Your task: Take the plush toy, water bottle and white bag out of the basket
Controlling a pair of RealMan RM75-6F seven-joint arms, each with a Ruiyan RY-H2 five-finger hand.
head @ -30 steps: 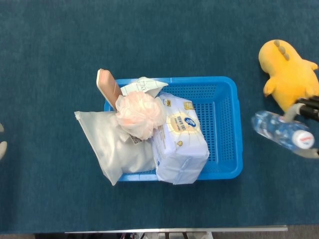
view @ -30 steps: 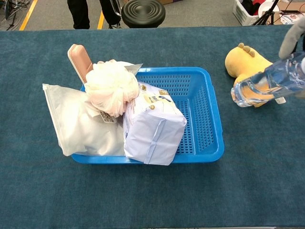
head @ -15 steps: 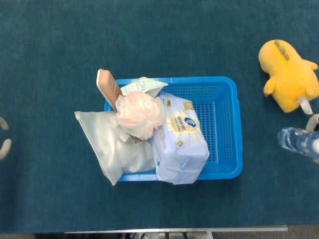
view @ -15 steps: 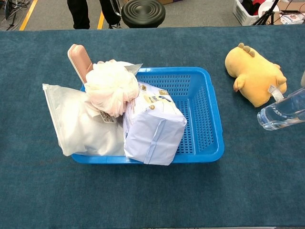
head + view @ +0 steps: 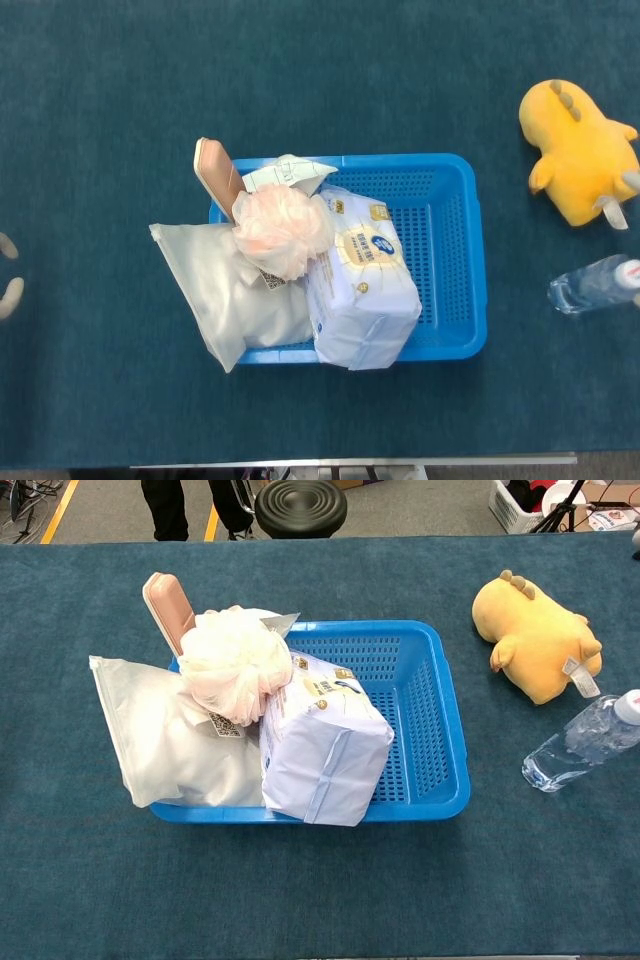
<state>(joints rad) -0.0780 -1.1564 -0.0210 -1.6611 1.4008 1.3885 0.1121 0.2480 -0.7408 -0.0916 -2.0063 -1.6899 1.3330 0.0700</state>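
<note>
The yellow plush toy (image 5: 578,150) (image 5: 535,640) lies on the table to the right of the blue basket (image 5: 480,260) (image 5: 452,730). Just in front of the toy, the clear water bottle (image 5: 595,285) (image 5: 585,742) stands upright on the table, with nothing touching it. The white bag (image 5: 225,290) (image 5: 170,740) leans over the basket's left rim. Only a grey sliver of my right hand (image 5: 632,180) shows at the right edge, above the bottle and apart from it. Two fingertips of my left hand (image 5: 8,272) show at the far left, spread and holding nothing.
In the basket's left half sit a pink bath sponge (image 5: 283,230) (image 5: 232,665), a pale blue tissue pack (image 5: 362,290) (image 5: 325,750) and a pink flat object (image 5: 215,175) (image 5: 168,610). A black stool (image 5: 300,505) stands beyond the table.
My right hand lowered the bottle in front of the plush toy, set it down on the table and let go. It then drew away. The left hand stayed put.
</note>
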